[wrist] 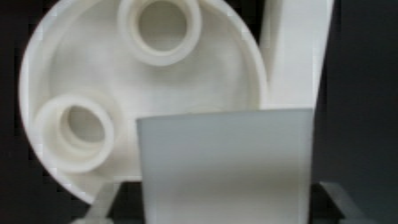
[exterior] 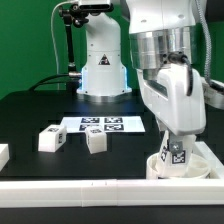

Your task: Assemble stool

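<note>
Black table [exterior: 40,108]: hand [exterior: 172,143] grips one leg [exterior: 178,155], long axis vertical, above the flat-lying seat [exterior: 157,168]

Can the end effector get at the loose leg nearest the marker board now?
Probably not yet. Nothing stands over that loose leg, but the end effector seems shut on another leg at the seat, so it would have to release first.

A: How's the light?
B: Bright and even. The white seat [exterior: 158,168] almost bleaches out, and the black desk [exterior: 30,115] around it swallows detail.
A: And sharpness?
B: The exterior view is coarse. In the wrist view the seat [wrist: 107,95] is soft, and the leg [wrist: 231,165] in front of it is grey with shade and wholly blurred.
</note>
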You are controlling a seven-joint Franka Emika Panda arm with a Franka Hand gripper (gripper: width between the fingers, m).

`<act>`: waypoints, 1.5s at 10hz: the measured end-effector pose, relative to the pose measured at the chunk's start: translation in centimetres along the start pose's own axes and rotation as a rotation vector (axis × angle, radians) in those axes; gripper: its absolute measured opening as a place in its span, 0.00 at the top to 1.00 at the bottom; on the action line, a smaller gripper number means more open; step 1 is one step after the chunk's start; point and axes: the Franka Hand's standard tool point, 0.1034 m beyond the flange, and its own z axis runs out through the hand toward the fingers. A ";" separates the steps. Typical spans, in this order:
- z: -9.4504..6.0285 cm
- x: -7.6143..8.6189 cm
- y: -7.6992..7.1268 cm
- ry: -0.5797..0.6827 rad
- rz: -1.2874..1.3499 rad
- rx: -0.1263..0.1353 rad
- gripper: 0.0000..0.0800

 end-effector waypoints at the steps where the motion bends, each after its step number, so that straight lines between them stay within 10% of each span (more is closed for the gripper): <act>1: 0.0 -0.1 0.0 -0.009 0.097 0.003 0.57; 8: -0.1 -0.2 -0.1 -0.038 0.412 0.003 0.56; 9: -0.4 -0.4 -0.3 -0.042 0.380 -0.002 0.32; 11: -1.3 -0.9 -0.6 -0.053 0.319 -0.008 0.21; 15: -1.6 -1.0 -0.8 -0.055 0.264 0.000 0.19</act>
